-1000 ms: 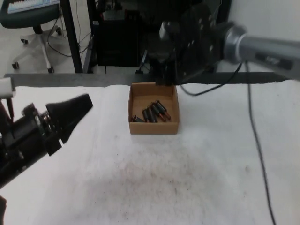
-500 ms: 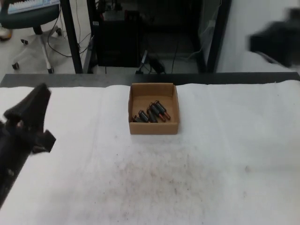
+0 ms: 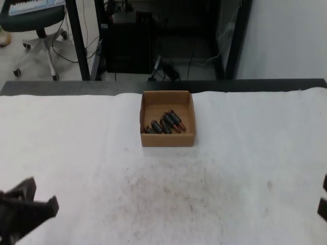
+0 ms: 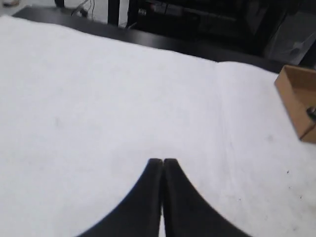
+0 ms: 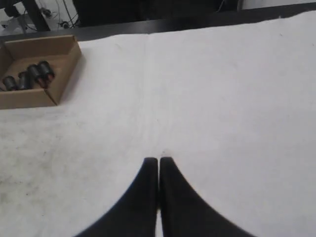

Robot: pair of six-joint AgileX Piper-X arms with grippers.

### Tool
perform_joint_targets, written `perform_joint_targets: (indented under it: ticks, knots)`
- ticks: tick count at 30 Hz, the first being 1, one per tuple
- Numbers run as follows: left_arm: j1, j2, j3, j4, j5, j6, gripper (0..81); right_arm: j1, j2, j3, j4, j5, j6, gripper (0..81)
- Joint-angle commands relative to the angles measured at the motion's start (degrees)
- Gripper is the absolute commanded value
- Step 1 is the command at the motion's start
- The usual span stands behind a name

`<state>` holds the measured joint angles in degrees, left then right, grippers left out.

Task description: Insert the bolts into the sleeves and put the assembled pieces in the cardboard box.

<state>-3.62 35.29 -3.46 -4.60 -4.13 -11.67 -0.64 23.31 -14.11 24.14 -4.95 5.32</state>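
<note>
Take the box (image 3: 167,139) as your mark. It sits on the white cloth (image 3: 255,163) toward the far edge of the bench. Inside it lie the pieces (image 3: 166,122), dark bolts in sleeves, bunched and slanted across its floor. You cannot count them exactly.

Your left gripper (image 4: 162,161) has its fingers pressed tip to tip with nothing between them. It hangs over bare cloth, well apart from the box (image 4: 295,103), on the box's left and near side. In the high view its arm (image 3: 24,208) is a dark shape far out to the box's near left.

Your right gripper (image 5: 158,160) is likewise closed tight and holds nothing. It sits over cloth well to the right of the box (image 5: 27,98), on its near side. From there you look into the box at the pieces (image 5: 28,77), which lie side by side.

A grey smudge (image 3: 168,189) marks the cloth just in front of the box. Behind the box, past the bench edge, stand a dark rack (image 3: 127,41) and a chair (image 3: 30,25).
</note>
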Motion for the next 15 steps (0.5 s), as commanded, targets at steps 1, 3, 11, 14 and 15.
perform_joint_targets:
  ticks: [1,3,11,14,15]
  knots:
    - [0.0,-5.5,0.0,10.4,-1.2,0.1,0.3,-0.2,-2.0,2.7,-3.8,2.1,1.1,0.8]
    - [0.0,-8.5,0.0,15.5,-1.3,0.1,0.3,-0.2,-2.1,3.3,-3.7,2.1,1.1,0.8]
    - [0.0,-16.8,0.0,35.1,-1.4,-5.3,0.3,0.1,-2.1,6.8,4.5,1.4,2.0,0.8]
    - [0.0,-17.3,0.0,35.4,-2.5,-5.2,0.3,0.1,-2.1,6.7,6.0,2.6,3.6,0.8]
    - [0.0,-17.2,0.0,35.4,-2.5,-5.5,0.3,0.1,-2.1,6.7,6.0,2.8,6.3,0.8]
